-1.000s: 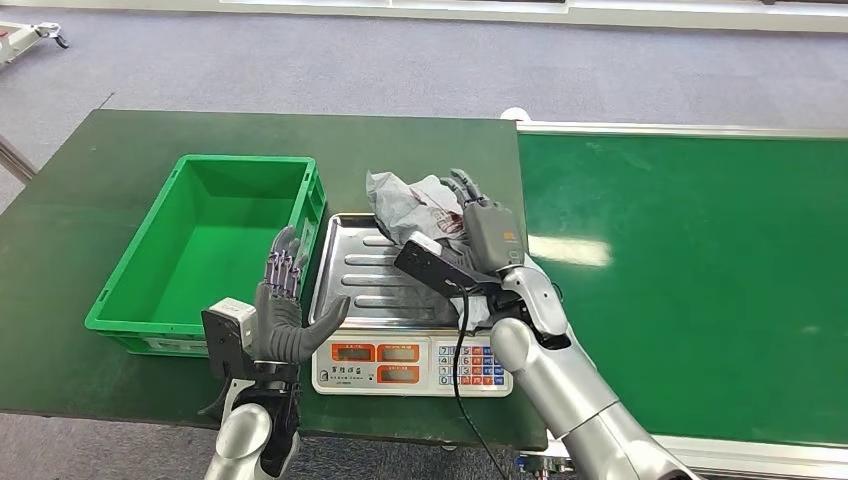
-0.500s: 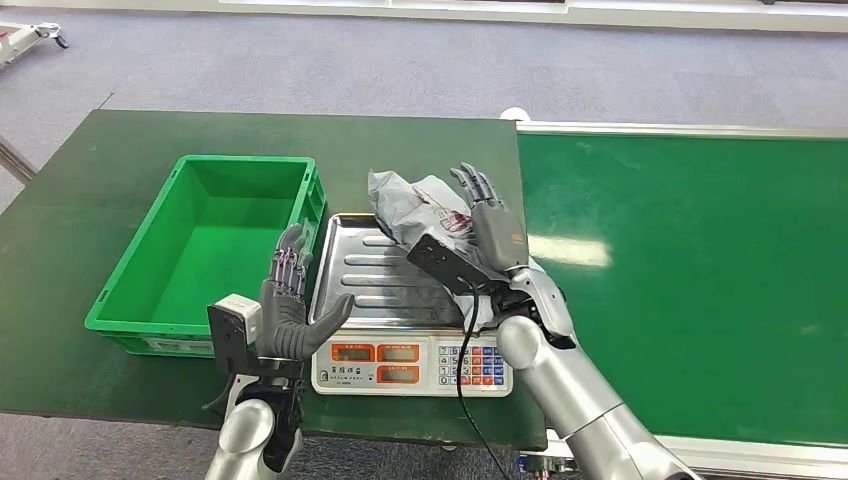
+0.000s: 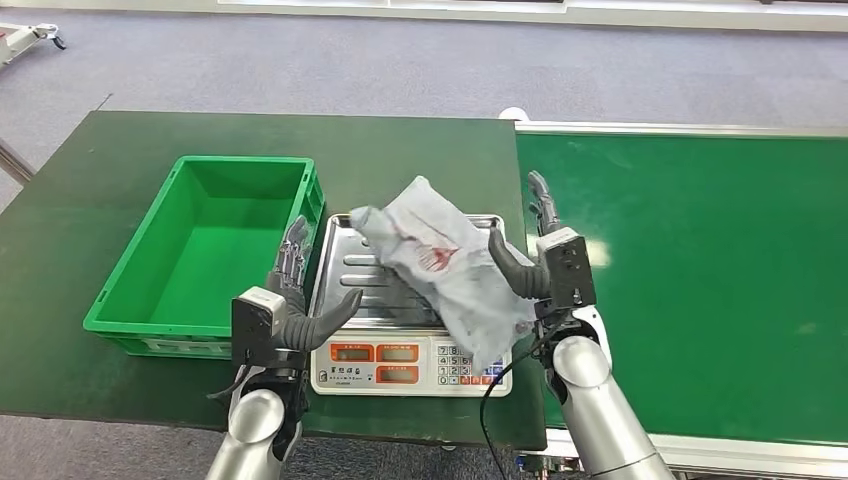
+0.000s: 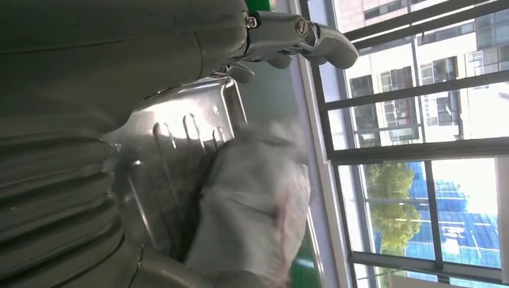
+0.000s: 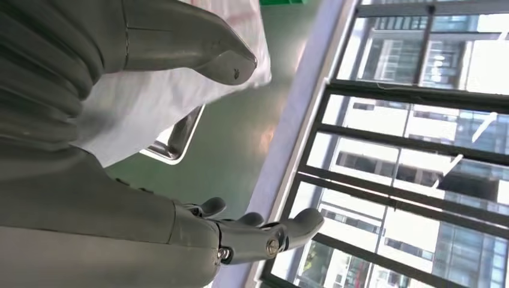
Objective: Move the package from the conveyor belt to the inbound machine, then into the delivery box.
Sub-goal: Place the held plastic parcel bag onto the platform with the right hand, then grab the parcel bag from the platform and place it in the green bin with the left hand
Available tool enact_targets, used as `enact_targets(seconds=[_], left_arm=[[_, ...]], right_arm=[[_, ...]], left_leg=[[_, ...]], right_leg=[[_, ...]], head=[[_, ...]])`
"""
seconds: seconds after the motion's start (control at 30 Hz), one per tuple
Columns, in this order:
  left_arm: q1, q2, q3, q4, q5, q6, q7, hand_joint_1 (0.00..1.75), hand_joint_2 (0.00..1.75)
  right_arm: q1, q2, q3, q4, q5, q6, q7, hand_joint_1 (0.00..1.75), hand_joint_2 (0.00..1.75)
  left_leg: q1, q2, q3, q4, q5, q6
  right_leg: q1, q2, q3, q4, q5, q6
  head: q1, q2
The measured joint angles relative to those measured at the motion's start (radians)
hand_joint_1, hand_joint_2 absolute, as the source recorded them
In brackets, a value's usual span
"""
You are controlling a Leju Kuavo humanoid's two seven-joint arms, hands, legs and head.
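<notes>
A grey plastic package (image 3: 445,262), soft and crumpled with a red mark on it, lies slantwise across the steel tray (image 3: 352,272) of a weighing scale (image 3: 400,362). Its near end droops over the tray's front edge and covers part of the scale's keypad. The scale seems to be the inbound machine, so the package is likely here to be weighed before it goes on.

The right hand (image 3: 542,262) stands just right of the package with its fingers (image 3: 540,200) apart and pointing up, its thumb touching or nearly touching the bag's edge. It holds nothing, and looks as though it has let go.

The left hand (image 3: 300,300) waits at the tray's left side, fingers spread and upright, thumb reaching toward the tray. It appears placed to take the package from that side.

Left of the scale sits a green plastic box (image 3: 206,250), nothing in it, probably the delivery box. Scale and box share a dark green bench (image 3: 90,170). The green conveyor belt (image 3: 700,280) runs along the right.
</notes>
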Motion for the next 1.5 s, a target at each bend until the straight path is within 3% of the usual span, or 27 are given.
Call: enact_targets(seconds=[0.3, 0.5, 0.67, 0.77, 0.93, 1.07, 1.17, 1.2, 1.3, 1.33, 1.5], left_arm=[[-0.175, 0.017, -0.079, 0.147, -0.455, 0.184, 0.020, 0.00, 1.75], [-0.265, 0.006, -0.087, 0.270, -0.316, 0.153, -0.086, 0.00, 1.75], [-0.307, 0.007, -0.100, 0.348, -0.453, 0.181, -0.074, 0.00, 1.75], [-0.374, 0.024, -0.147, 0.446, -0.574, 0.080, -0.087, 0.00, 1.75], [-0.506, 0.068, -0.248, 0.648, -0.696, -0.235, -0.158, 0.00, 1.75], [-0.520, 0.074, -0.259, 0.667, -0.700, -0.264, -0.165, 0.00, 1.75], [-0.595, 0.098, -0.313, 0.763, -0.715, -0.328, -0.185, 0.00, 1.75], [-0.625, 0.108, -0.337, 0.799, -0.725, -0.361, -0.193, 0.11, 1.75], [-0.666, 0.127, -0.381, 0.818, -0.754, -0.427, -0.203, 1.42, 1.75], [-0.681, 0.134, -0.398, 0.821, -0.763, -0.445, -0.205, 1.75, 1.75], [-0.749, 0.165, -0.478, 0.826, -0.769, -0.494, -0.211, 1.75, 1.75]], right_arm=[[0.084, -0.002, -0.031, -0.071, -0.146, 0.034, -0.065, 0.00, 1.75], [0.109, 0.001, -0.040, -0.104, -0.152, 0.053, -0.069, 0.00, 1.75], [0.120, 0.001, -0.043, -0.117, -0.140, 0.082, -0.084, 0.00, 1.75], [0.133, 0.001, -0.043, -0.150, -0.121, 0.112, -0.087, 0.00, 1.75], [0.160, 0.001, -0.053, -0.204, -0.110, 0.138, -0.088, 0.00, 1.75], [0.164, 0.001, -0.054, -0.209, -0.109, 0.139, -0.088, 0.00, 1.75], [0.182, 0.001, -0.068, -0.238, -0.107, 0.142, -0.089, 0.00, 1.75], [0.191, 0.001, -0.074, -0.250, -0.106, 0.143, -0.090, 0.00, 1.75], [0.209, 0.001, -0.083, -0.273, -0.105, 0.141, -0.094, 0.00, 1.75], [0.217, 0.001, -0.087, -0.282, -0.106, 0.141, -0.095, 0.00, 1.75], [0.242, 0.000, -0.099, -0.317, -0.111, 0.150, -0.097, 0.00, 1.75]], left_leg=[[0.000, 0.000, 0.000, 0.000, 0.001, 0.000], [0.000, 0.001, 0.001, 0.000, 0.002, 0.000], [0.000, 0.001, 0.000, 0.000, 0.002, 0.000], [0.000, 0.000, 0.000, 0.000, 0.002, 0.000], [0.000, 0.002, 0.001, 0.000, 0.002, 0.000], [0.000, 0.002, 0.001, 0.000, 0.002, 0.000], [0.000, 0.002, 0.001, 0.000, 0.002, 0.000], [0.000, 0.002, 0.001, 0.000, 0.002, 0.000], [0.000, 0.002, 0.002, 0.000, 0.002, 0.000], [0.000, 0.002, 0.002, 0.000, 0.002, 0.000], [0.000, 0.002, 0.002, 0.000, 0.003, -0.001]], right_leg=[[0.000, 0.000, 0.000, 0.000, 0.002, 0.000], [0.000, 0.001, 0.001, 0.000, 0.002, -0.001], [0.000, 0.001, 0.000, 0.000, 0.002, -0.001], [0.000, 0.000, 0.001, 0.000, 0.002, -0.001], [0.000, 0.002, 0.000, 0.000, 0.003, -0.001], [0.000, 0.002, 0.000, 0.000, 0.003, -0.001], [0.000, 0.002, 0.001, 0.000, 0.003, -0.001], [0.000, 0.002, 0.001, 0.000, 0.003, -0.001], [0.000, 0.002, 0.001, 0.000, 0.003, -0.001], [0.000, 0.002, 0.002, 0.000, 0.003, -0.001], [0.000, 0.002, 0.002, 0.000, 0.004, -0.001]], head=[[0.000, 0.000], [0.000, 0.000], [0.000, 0.000], [0.000, 0.000], [0.000, 0.000], [0.000, 0.000], [0.000, 0.000], [0.000, 0.000], [0.000, 0.000], [0.000, 0.000], [0.000, 0.000]])
